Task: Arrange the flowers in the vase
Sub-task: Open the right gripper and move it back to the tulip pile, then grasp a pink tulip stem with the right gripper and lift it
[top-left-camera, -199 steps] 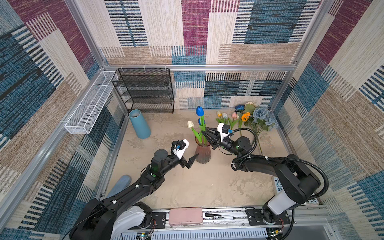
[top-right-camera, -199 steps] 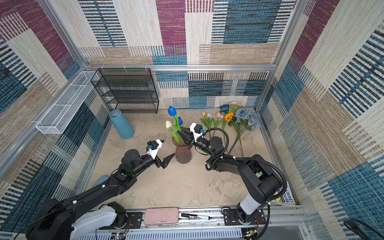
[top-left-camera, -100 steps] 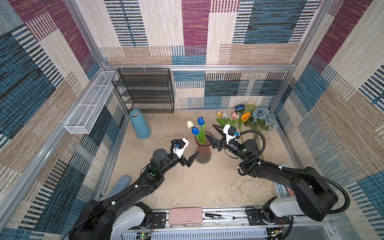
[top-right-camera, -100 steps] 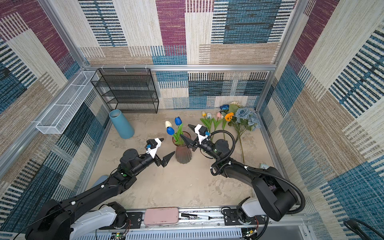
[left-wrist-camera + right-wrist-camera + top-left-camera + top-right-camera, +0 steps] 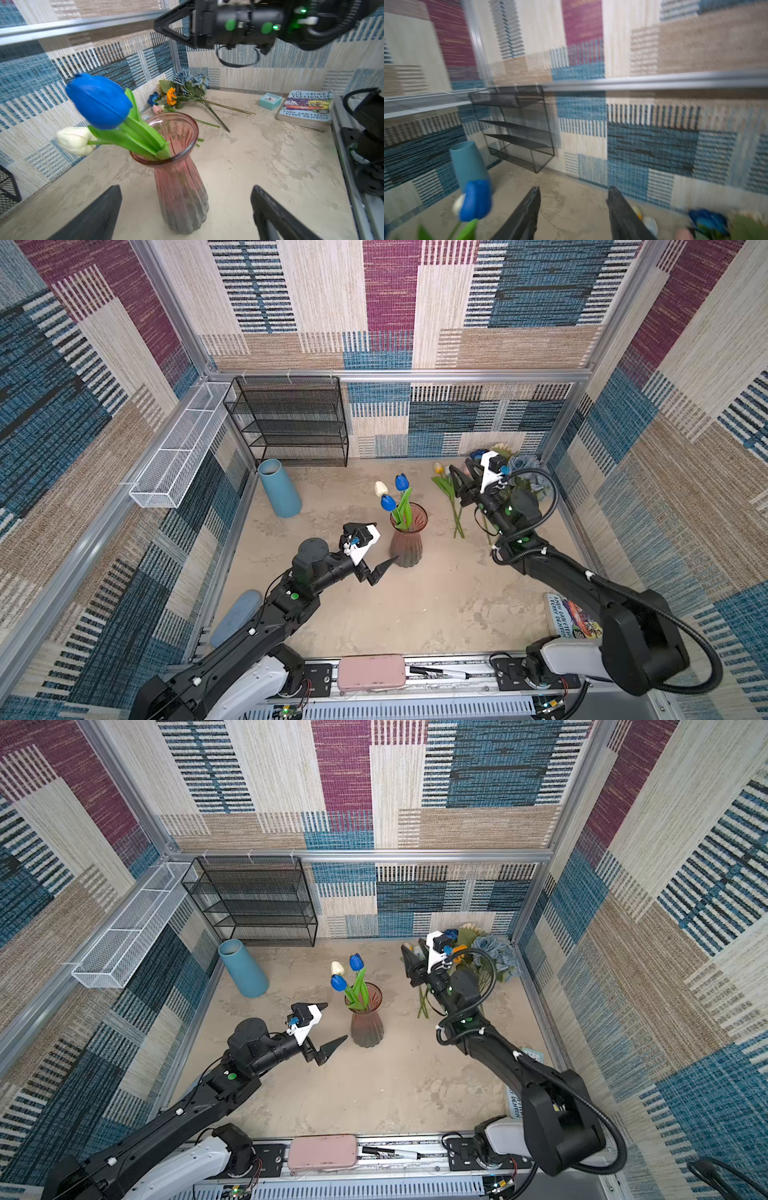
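"Comparing the views, what is shown by one alone?"

"The gap between the jaws of the right gripper (image 5: 574,195) is shown plainly only from its own wrist, though blurred: they are spread, with nothing between. The cover of the book (image 5: 305,108) is seen whole only from the left wrist. From there the left gripper (image 5: 187,207) is also seen with jaws spread wide, the vase (image 5: 180,187) just ahead and not gripped."

"Which way are the flowers pointed?"

"Three tulips (image 5: 401,508) are stood in the vase at mid-tabletop (image 5: 415,614), stems leaning from the rim, heads toward the back wall and the left. The other flowers (image 5: 455,514) are laid in the far right corner, stems running toward the front, heads by the back wall."

"What is changed?"

"Half a second ago the right gripper was held beside the vase's rim; now it is drawn back above the lying flowers. The left gripper is found where it was."
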Robot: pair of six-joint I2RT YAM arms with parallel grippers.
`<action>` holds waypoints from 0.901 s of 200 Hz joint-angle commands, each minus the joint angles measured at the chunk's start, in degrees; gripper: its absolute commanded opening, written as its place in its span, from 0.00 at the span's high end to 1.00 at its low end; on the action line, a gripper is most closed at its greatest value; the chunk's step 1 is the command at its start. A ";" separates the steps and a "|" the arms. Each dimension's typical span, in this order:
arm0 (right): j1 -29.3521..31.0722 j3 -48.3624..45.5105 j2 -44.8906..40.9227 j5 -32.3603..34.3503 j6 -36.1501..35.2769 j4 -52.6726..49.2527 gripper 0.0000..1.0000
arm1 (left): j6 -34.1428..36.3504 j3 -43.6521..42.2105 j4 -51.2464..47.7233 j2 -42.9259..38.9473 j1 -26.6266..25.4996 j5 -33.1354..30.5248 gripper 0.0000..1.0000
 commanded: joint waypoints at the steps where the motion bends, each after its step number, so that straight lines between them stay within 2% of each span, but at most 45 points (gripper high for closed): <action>1: -4.88 6.53 6.49 0.79 10.58 -16.04 0.47 | 3.38 1.88 -10.60 0.11 -1.58 -0.43 0.01; 17: -6.55 14.73 13.91 1.27 11.08 -26.65 0.49 | 4.13 1.86 -13.59 -0.15 -3.25 -2.47 0.03; 31: -8.29 21.21 20.66 -0.67 12.16 -34.17 0.61 | 3.89 1.44 -13.40 0.00 -4.17 -2.01 0.03; 44: -9.85 24.62 25.44 -2.95 13.57 -37.52 0.66 | 3.70 1.86 -13.38 0.97 -4.96 -1.74 0.03; 80: -11.27 31.81 35.40 0.41 14.79 -44.47 0.68 | 3.50 2.37 -11.19 3.96 -6.37 -0.83 0.03; 114: -11.66 37.93 42.70 0.75 14.30 -49.71 0.71 | 3.27 1.06 -7.19 5.78 -6.69 -1.24 0.03; 180: -11.70 43.37 48.83 4.48 13.87 -54.84 0.71 | 2.57 -2.03 0.34 6.63 -6.69 -4.45 0.04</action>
